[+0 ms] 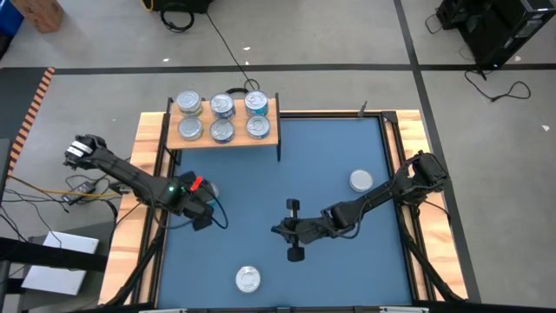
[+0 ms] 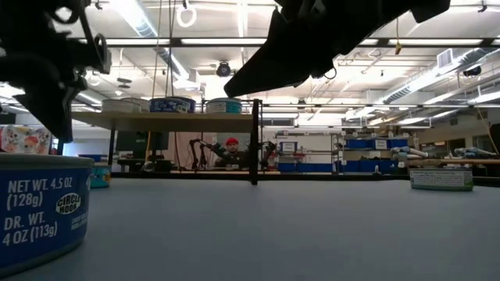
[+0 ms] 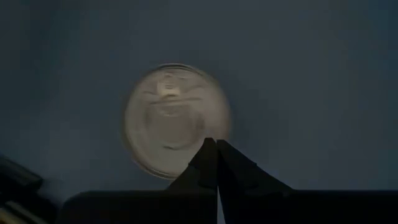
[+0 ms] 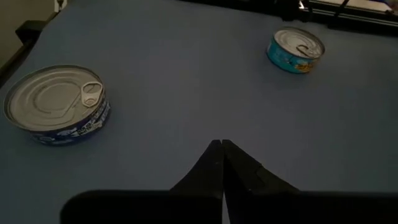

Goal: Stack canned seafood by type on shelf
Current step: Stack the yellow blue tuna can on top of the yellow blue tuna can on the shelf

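Canned seafood (image 1: 221,117) fills the shelf (image 1: 269,137) at the tabletop's (image 1: 278,174) far left; three tins lie loose. Left pincer (image 1: 201,211), clenched on nothing, hovers above one tin (image 3: 176,119). Right pincer (image 1: 293,229), clenched empty, waits mid-tabletop.

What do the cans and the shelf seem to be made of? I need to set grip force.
Cans: apparently metal, with a silvery ridged lid and pull tab; the side label looks like printed paper or film. Shelf: apparently light wood, pale tan and matte, on thin black legs, probably metal.
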